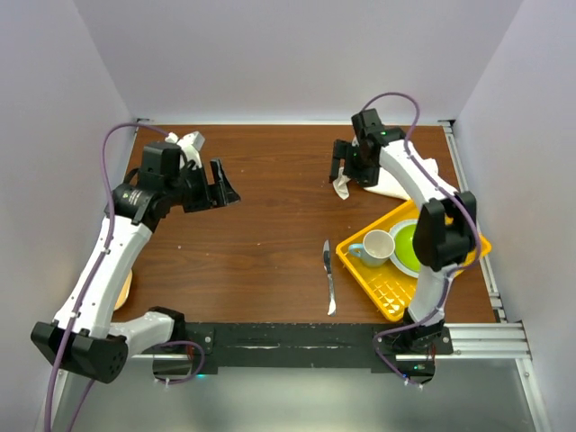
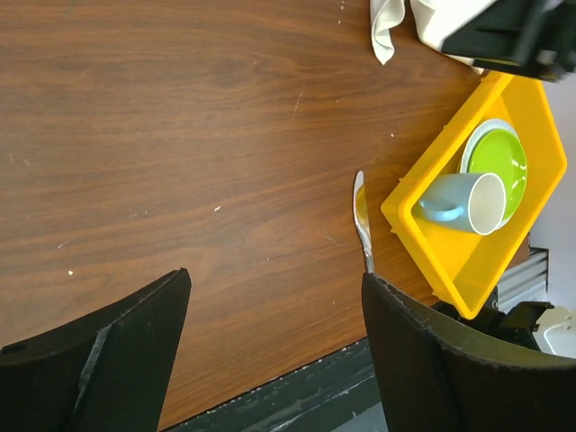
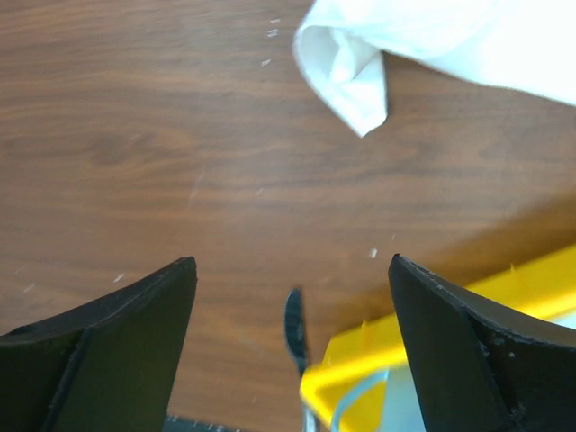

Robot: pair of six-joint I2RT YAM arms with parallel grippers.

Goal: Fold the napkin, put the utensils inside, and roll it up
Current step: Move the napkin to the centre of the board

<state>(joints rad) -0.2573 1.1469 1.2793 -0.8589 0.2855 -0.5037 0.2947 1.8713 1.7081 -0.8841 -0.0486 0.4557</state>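
**Both end effectors released; napkin bunched at the far right of the table**

The table (image 1: 270,234) is dark brown wood grain with a smooth, lightly scuffed surface. The napkin (image 3: 450,36) is soft white cloth, crumpled rather than flat, lying toward the far right corner of the table; one limp folded corner droops toward the middle, and the right arm covers part of the cloth. The knife (image 1: 329,274) is slim, shiny silver metal; it lies on bare wood close to the near edge, just beside the left corner of the tray (image 1: 385,290). That tray is bright yellow plastic, rectangular with a ribbed floor, set cornerwise near the near right corner of the table. It holds a pale blue cup (image 2: 468,200) with a white inside, standing upright, and a round lime-green plate (image 2: 495,162) with a white rim.

The left end effector (image 1: 223,184) hangs released over the far left part of the table, its black wedge-shaped fingers spread wide with nothing between them. The right end effector (image 1: 345,173) is likewise released, fingers apart, just beside the napkin's drooping corner and grasping nothing.
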